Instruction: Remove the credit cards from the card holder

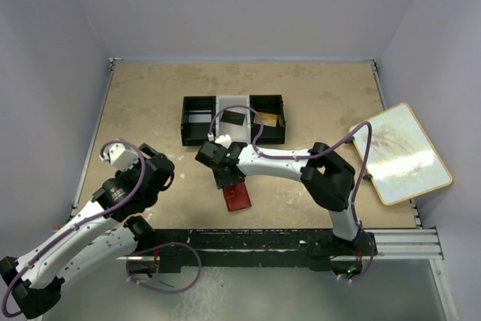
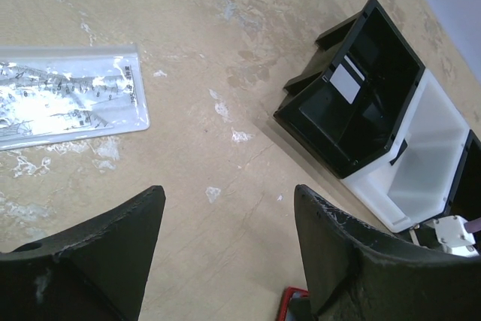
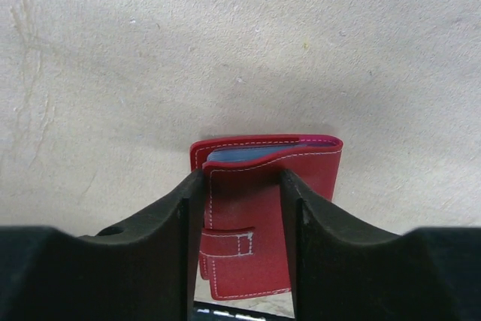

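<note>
Right wrist view, hidden parts: the near end of the card holder (image 3: 248, 219) is seen just above the frame's lower edge, and its 3 o'clock side is covered by a black finger (image 3: 316, 246).
Cards: no credit cards can be made out as such. A blue edge (image 3: 234, 155) is seen in the holder's mouth at 12 o'clock; whether it is card or lining cannot be told.
Left wrist view, hidden parts: only a red corner (image 2: 288, 302) of the holder is seen at 6 o'clock, cut off by the frame and a finger.
Tray contents: pale, dark and yellowish items are seen in the black-and-white tray (image 1: 183, 122), too small to be named.
Holder's place: it lies flat on the table (image 1: 150, 103), folded, with its stitched strap (image 3: 229, 242) uppermost.
Right jaws: the right gripper (image 3: 242, 186) is closing, partly open, over the holder, which is wider than the gap. One finger lines up with its 9 o'clock edge and the other overlaps it. No grip is seen; contact cannot be told.
Left jaws: the left gripper (image 2: 225, 201) is held partly open with nothing between, well apart at the holder's 9 o'clock.
Top external view, surroundings: the tray stands near the holder's 12 o'clock. A shiny wood-framed board (image 1: 402, 152) lies well apart at 3 o'clock.
Packet: a clear plastic packet (image 2: 68, 99) lies flat at 10 o'clock in the left wrist view.
In the way: from above, the holder's far end is covered by the right gripper.
</note>
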Tool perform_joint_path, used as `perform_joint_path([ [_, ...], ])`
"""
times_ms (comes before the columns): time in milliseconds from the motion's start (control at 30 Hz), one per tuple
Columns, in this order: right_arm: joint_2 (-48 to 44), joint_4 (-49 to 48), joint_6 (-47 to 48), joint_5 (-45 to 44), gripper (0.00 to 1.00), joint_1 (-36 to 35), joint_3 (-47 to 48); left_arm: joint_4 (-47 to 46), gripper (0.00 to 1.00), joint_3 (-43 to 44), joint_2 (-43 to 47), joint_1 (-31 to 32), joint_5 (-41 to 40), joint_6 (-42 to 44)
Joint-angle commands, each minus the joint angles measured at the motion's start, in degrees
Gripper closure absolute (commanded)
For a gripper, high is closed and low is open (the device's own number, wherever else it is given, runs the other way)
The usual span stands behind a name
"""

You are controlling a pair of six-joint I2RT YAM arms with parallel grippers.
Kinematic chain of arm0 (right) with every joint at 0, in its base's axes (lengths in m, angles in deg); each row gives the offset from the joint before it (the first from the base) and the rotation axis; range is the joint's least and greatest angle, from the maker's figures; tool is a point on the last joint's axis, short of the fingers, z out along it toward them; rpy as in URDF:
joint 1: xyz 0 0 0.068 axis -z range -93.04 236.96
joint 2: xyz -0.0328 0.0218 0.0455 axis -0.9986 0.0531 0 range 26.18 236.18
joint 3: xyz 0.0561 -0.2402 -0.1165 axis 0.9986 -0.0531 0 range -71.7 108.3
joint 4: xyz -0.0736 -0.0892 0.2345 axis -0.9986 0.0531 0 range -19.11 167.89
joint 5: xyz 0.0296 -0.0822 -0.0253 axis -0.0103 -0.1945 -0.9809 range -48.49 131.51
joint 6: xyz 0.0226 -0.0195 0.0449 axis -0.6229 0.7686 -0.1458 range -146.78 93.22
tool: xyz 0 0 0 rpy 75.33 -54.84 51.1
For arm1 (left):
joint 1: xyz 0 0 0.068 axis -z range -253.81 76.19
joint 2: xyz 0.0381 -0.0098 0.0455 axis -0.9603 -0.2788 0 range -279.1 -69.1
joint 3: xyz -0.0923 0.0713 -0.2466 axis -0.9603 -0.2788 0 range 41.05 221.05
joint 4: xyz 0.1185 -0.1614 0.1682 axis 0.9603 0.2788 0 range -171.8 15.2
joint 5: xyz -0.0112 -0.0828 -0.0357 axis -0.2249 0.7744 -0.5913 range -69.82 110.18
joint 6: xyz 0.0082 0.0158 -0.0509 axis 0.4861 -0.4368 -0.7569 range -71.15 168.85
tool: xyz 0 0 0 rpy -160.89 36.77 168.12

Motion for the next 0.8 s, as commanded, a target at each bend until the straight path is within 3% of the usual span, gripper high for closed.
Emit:
perform_joint_path([
  [0, -1.99, 3.7, -2.57, -0.16, 0.6, -0.41, -0.04, -0.79, 0.33, 1.95, -1.61, -0.25, -1.71, 1.78],
  [200, -7.35, -0.41, -2.21, 1.73, 0.76, 0.29, -2.31, -3.88, 0.33, 1.86, -3.13, -0.25, 0.04, 4.23],
  [300, -9.42, -4.03, -1.76, 4.36, 1.0, 1.94, -4.9, -7.67, 0.33, 1.11, -4.58, -0.26, 2.63, 6.77],
  [567, -9.21, -3.56, -1.35, 4.89, 1.0, 3.19, -6.19, -11.28, 0.33, 1.09, -9.91, -0.28, 6.4, 8.49],
  [767, -18.3, -17.21, 0.67, 17.42, 1.0, 4.13, -9.92, -11.61, 0.33, 1.47, -9.73, -0.29, 6.28, 9.01],
])
